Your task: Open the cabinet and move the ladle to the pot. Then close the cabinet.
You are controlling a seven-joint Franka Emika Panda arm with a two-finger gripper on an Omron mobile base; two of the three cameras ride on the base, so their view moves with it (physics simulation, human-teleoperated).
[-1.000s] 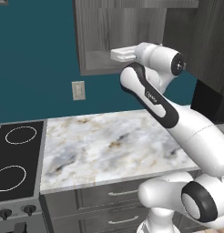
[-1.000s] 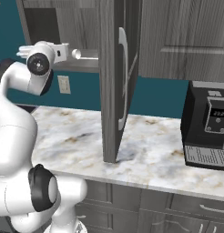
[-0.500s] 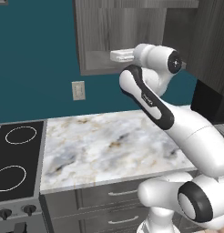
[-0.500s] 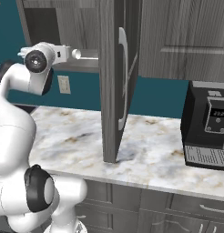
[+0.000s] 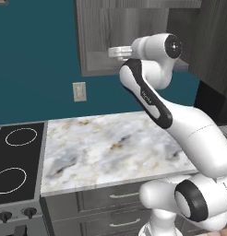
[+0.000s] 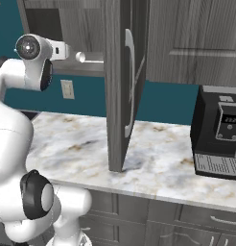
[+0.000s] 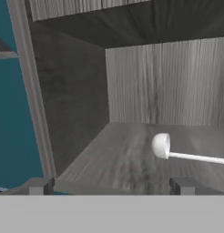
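Nearest, two dark fingertips (image 7: 41, 185) of the gripper (image 7: 111, 186) set wide apart, nothing between them, right at the front edge of the shelf (image 7: 114, 161)

A bit farther in, a white ladle (image 7: 175, 151) lying flat on that shelf inside the cabinet (image 7: 68, 95), round bowl end to the left, thin straight handle running off to the right

Behind it, the grey wood back wall (image 7: 168, 82)

From the right base view, cabinet door (image 6: 121, 91) swung wide open, silver bar handle (image 6: 131, 84) facing out, hand (image 6: 67, 50) reaching in at shelf height

Probably light and stiff, like hard plastic or metal, likely smooth and a little slippery

Round bowl hard to pinch, so best to grab the thin handle, close to the bowl, for less tipping

Lies to the right of the gap, so needs a small move that way first
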